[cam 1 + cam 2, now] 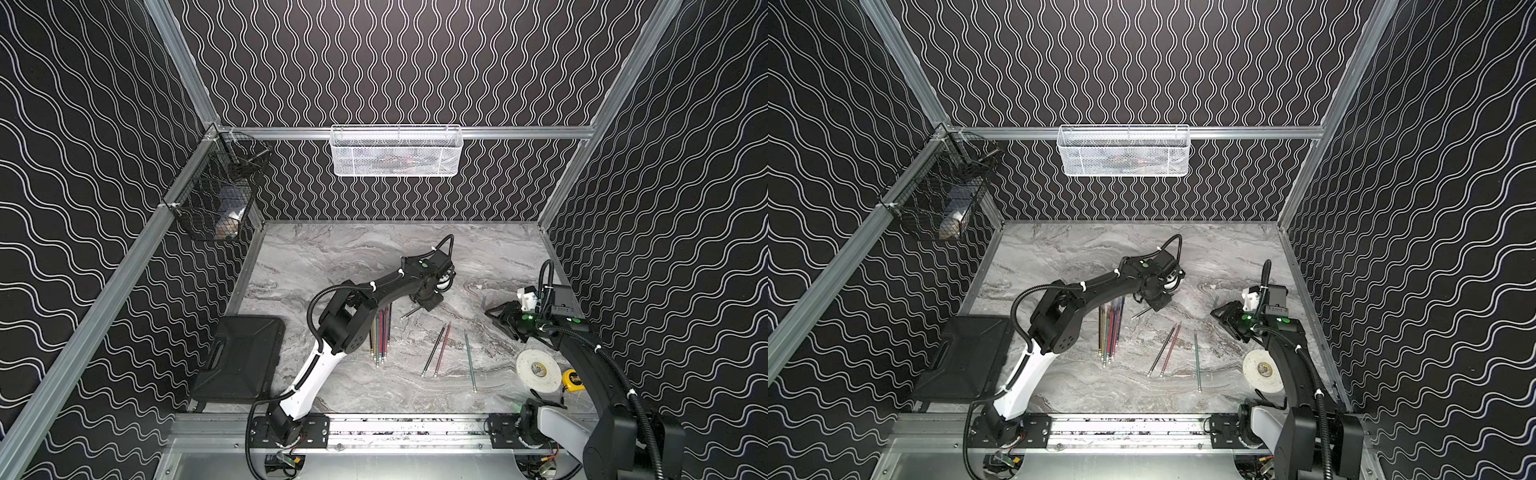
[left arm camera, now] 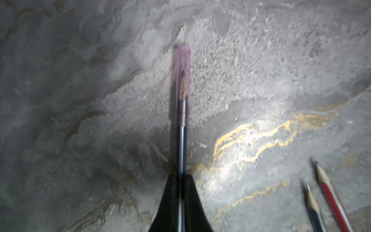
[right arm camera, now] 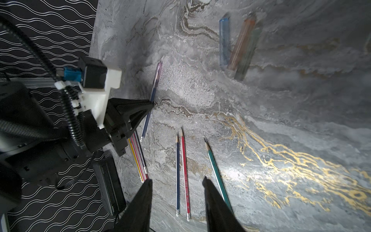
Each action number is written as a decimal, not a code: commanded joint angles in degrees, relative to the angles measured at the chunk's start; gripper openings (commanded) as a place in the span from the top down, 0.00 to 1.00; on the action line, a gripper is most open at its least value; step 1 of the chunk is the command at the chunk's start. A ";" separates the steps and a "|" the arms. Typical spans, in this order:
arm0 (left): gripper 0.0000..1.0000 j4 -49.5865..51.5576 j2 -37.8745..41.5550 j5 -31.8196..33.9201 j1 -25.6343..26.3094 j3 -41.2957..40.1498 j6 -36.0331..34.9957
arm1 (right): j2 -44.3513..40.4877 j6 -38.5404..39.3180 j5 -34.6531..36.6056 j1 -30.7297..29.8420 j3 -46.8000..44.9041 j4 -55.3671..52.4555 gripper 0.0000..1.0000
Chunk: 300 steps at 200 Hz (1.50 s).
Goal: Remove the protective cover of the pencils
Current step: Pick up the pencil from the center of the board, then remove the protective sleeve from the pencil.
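Grey gold-veined marble tabletop (image 1: pixel 332 257) under loose pencils (image 1: pixel 443 350), black wavy-lined walls (image 1: pixel 83 124) around.

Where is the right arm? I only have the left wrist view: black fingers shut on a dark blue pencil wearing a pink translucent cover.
Observer: The right arm's black fingers hang open and empty, well apart from that dark blue pencil.
Operator: Any covers already off?
Observer: Three translucent plastic covers, blue, orange and green, lie loose on the grey marble-patterned table.
Operator: More pencils waiting?
Observer: A bundle of coloured pencils lies beside the left arm; its far ends are hidden.
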<state>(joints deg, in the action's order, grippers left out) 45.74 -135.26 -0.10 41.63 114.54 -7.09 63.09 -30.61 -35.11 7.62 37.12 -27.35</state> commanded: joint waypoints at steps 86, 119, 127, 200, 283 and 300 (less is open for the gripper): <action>1.00 -4.11 26.51 -8.14 0.91 -21.72 9.55 | 15.98 -9.05 -14.85 -8.28 7.01 19.87 0.48; 1.00 -4.15 28.87 -8.78 1.40 -22.26 10.02 | 21.76 -12.76 -12.65 -13.87 11.05 23.40 0.48; 1.00 -4.01 29.13 -8.90 1.44 -22.24 9.92 | 22.86 -13.52 -12.44 -14.56 11.74 24.42 0.48; 1.00 -3.92 30.74 -8.95 1.62 -23.03 9.07 | 29.24 -18.26 -11.21 -20.46 17.69 28.40 0.51; 0.96 -3.44 31.46 -7.77 1.62 -24.36 8.33 | 28.65 -23.02 -11.44 -21.47 18.32 29.65 1.00; 0.84 -3.44 31.64 -7.81 1.62 -25.09 8.28 | 28.07 -22.62 -11.04 -21.31 19.10 28.04 1.00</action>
<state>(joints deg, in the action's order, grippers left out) 40.95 -104.60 -8.49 43.18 90.28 2.74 92.31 -52.29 -46.94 -13.82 54.92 0.84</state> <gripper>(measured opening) 0.083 0.089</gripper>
